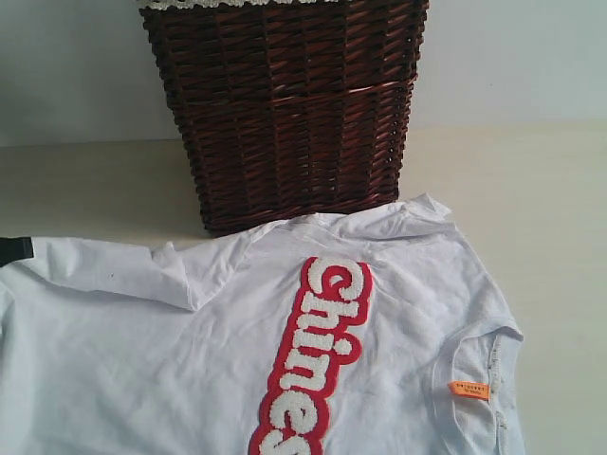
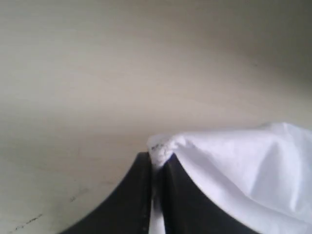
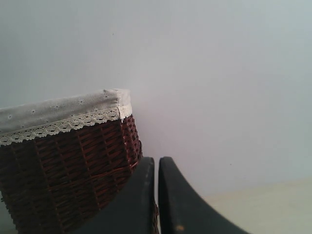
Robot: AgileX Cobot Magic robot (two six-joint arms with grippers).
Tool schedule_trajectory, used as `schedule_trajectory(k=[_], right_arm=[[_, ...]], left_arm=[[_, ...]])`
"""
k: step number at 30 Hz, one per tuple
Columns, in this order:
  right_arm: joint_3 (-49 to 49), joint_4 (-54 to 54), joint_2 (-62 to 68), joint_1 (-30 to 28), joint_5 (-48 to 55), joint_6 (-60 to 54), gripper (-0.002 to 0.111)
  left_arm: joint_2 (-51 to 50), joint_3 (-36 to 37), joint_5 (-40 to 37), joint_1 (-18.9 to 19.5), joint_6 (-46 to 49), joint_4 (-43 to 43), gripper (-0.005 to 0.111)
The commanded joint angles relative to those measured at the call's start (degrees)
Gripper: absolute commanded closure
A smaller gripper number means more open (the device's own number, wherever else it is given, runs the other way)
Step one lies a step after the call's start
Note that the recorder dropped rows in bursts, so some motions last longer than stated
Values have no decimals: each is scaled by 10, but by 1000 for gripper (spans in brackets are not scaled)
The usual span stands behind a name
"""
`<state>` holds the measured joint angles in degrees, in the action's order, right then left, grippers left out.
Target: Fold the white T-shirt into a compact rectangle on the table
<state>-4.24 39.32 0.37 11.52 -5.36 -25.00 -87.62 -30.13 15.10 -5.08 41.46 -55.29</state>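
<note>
The white T-shirt (image 1: 190, 360) lies spread over the table (image 1: 85, 180), its red band with fuzzy white letters (image 1: 318, 355) running toward the near edge and its collar with an orange tag (image 1: 469, 389) at the right. At the far left edge of the exterior view, my left gripper (image 1: 13, 250) pinches the shirt's hem corner. In the left wrist view the left gripper (image 2: 156, 158) is shut on a bunched edge of the white T-shirt (image 2: 243, 165). My right gripper (image 3: 156, 163) is shut with nothing in it, up in the air near the basket.
A dark brown wicker basket (image 1: 285, 114) with white lace trim (image 3: 58, 126) stands at the back, just behind the shirt. Bare table (image 1: 541, 218) lies to the right of the shirt. A pale wall rises behind.
</note>
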Motion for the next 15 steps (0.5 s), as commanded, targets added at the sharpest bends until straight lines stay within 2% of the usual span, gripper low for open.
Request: schedule_trajectory(k=[1, 2, 4, 7, 15], right_arm=[[5, -4, -4, -4, -13, -3, 104], [5, -4, -4, -4, -13, -3, 104], [5, -4, -4, -4, -13, -3, 104], [5, -4, -4, -4, -13, -3, 104], [5, -4, -4, -4, -8, -3, 104]], left_arm=[[-1, 0, 38, -1, 3, 7, 107], [-1, -7, 83, -1, -1, 10, 107], [6, -34, 105, -1, 7, 16, 107], [21, -61, 58, -1, 33, 88, 107], [22, -63, 43, -1, 43, 31, 107]])
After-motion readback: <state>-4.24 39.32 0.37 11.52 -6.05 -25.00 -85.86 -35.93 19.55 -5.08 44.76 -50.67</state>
